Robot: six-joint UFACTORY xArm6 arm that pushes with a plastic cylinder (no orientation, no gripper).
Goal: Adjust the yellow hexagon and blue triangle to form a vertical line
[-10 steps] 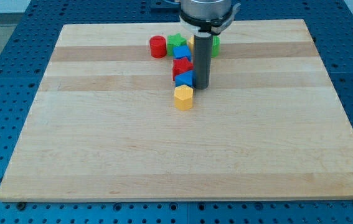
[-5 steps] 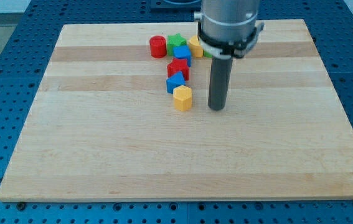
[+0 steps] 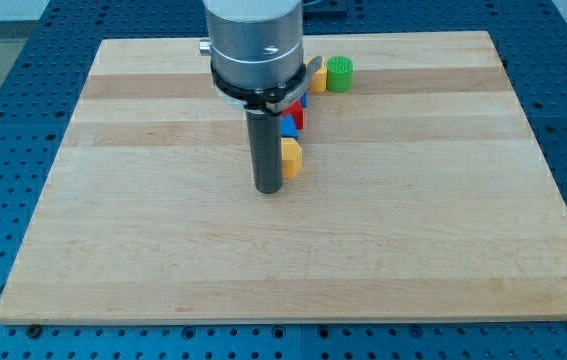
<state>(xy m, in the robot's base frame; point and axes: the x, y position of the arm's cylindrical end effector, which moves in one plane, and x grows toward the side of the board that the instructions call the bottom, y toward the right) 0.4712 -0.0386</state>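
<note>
The wooden board (image 3: 363, 250) filled most of the frame. My tip (image 3: 267, 189), a bare rod with nothing to open or close, sat just left of the yellow hexagon (image 3: 291, 157). Directly above it was the blue triangle (image 3: 289, 125), partly hidden. A green cylinder (image 3: 339, 74) stood at upper centre.

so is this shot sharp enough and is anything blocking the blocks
Camera view: evenly lit and sharp, no glare on the board; my tip is crisp, but the arm hides part of the yellow hexagon and part of the blue triangle.
</note>
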